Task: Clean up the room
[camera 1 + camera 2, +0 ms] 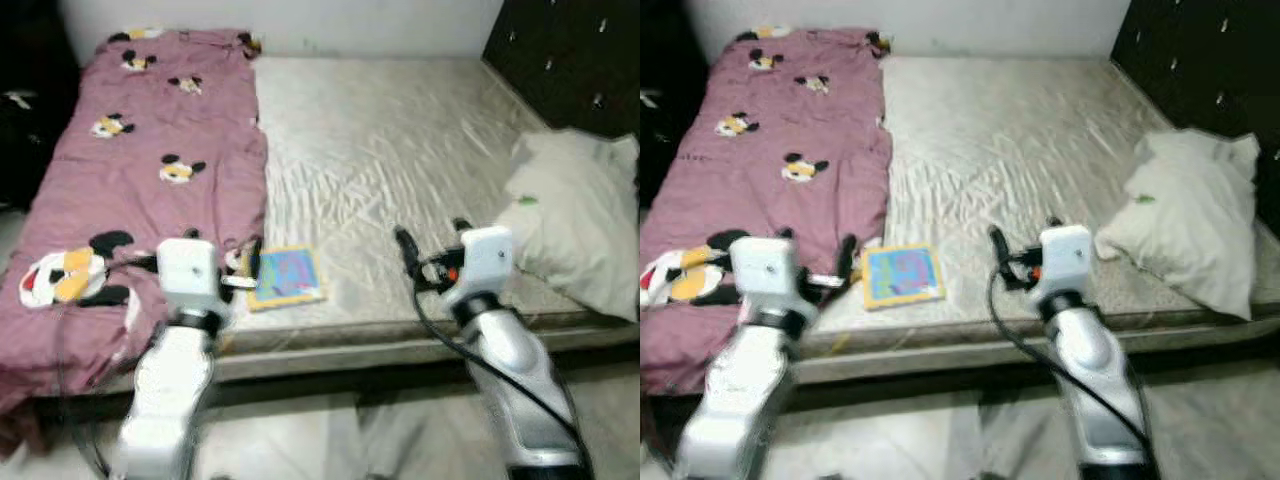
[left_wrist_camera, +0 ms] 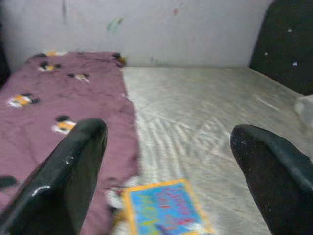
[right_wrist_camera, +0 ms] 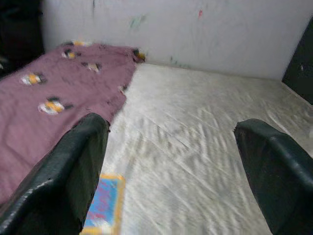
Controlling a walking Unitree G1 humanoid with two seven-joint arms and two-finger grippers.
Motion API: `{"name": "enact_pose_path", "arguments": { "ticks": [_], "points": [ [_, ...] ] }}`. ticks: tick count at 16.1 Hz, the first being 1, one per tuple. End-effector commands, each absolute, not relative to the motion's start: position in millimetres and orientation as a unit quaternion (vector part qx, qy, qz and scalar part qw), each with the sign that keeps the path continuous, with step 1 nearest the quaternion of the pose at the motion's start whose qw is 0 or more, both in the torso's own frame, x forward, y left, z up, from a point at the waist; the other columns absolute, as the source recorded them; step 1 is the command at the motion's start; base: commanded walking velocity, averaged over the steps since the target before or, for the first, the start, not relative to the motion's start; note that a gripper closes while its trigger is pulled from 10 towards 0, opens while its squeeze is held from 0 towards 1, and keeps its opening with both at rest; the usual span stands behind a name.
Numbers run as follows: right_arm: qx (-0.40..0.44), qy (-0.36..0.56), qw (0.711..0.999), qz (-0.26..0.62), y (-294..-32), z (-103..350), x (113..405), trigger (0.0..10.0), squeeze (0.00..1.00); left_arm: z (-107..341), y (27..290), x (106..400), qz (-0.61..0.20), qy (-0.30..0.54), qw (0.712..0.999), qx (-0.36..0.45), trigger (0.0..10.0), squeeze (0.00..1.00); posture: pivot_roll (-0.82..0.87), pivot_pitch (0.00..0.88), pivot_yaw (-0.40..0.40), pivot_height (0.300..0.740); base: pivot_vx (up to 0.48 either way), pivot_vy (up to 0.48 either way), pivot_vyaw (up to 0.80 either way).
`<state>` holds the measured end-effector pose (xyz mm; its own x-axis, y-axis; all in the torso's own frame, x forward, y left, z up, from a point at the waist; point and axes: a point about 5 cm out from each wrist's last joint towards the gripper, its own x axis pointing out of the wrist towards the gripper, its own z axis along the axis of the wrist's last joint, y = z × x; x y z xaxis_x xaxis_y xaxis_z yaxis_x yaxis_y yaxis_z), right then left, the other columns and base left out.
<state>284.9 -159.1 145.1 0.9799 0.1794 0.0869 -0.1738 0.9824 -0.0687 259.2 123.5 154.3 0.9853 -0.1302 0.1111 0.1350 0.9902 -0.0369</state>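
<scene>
Bedroom, domestic: bare mattress (image 1: 400, 150) on low frame; pink cartoon-mouse blanket (image 1: 130, 170) along left edge; white pillow (image 1: 575, 215) at right edge; scribbled white wall (image 2: 161, 29).

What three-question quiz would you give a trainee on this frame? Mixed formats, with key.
1. True or false: the book lies on the pink blanket.
2. Which pincer is nearer the book: A) left pincer B) right pincer?
3. Fill in: the pillow lies on the robot's ____ side of the mattress.

Key: 1 false, it lies on the bare mattress beside the blanket's edge. 2 A. 3 right.
</scene>
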Motion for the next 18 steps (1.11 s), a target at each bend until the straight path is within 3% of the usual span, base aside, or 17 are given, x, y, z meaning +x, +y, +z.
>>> {"name": "enact_pose_path", "arguments": {
  "ticks": [1, 7, 18],
  "points": [
    [-0.027, -0.064, 0.993, 0.096, -153.9, 152.5, 286.4, 10.0, 0.0, 156.2, 129.0, 258.6, -0.062, -0.061, 0.996, -0.01, 10.0, 0.0, -0.1, 0.125, -0.039, 0.74, 0.0, 0.0, 0.47],
    [-0.031, -0.063, 0.994, 0.089, -156.2, 151.0, 287.0, 10.0, 0.0, 160.4, 125.7, 256.7, -0.094, -0.083, 0.992, -0.029, 10.0, 0.0, -0.11, 0.122, -0.036, 0.74, 0.0, 0.0, 0.0],
    [-0.03, -0.071, 0.993, 0.085, -157.3, 153.2, 291.8, 10.0, 0.0, 162.7, 122.2, 256.8, -0.118, -0.095, 0.988, -0.041, 10.0, 0.0, -0.1, 0.104, -0.037, 0.74, 0.445, 0.0, 0.0]
  ]
}}
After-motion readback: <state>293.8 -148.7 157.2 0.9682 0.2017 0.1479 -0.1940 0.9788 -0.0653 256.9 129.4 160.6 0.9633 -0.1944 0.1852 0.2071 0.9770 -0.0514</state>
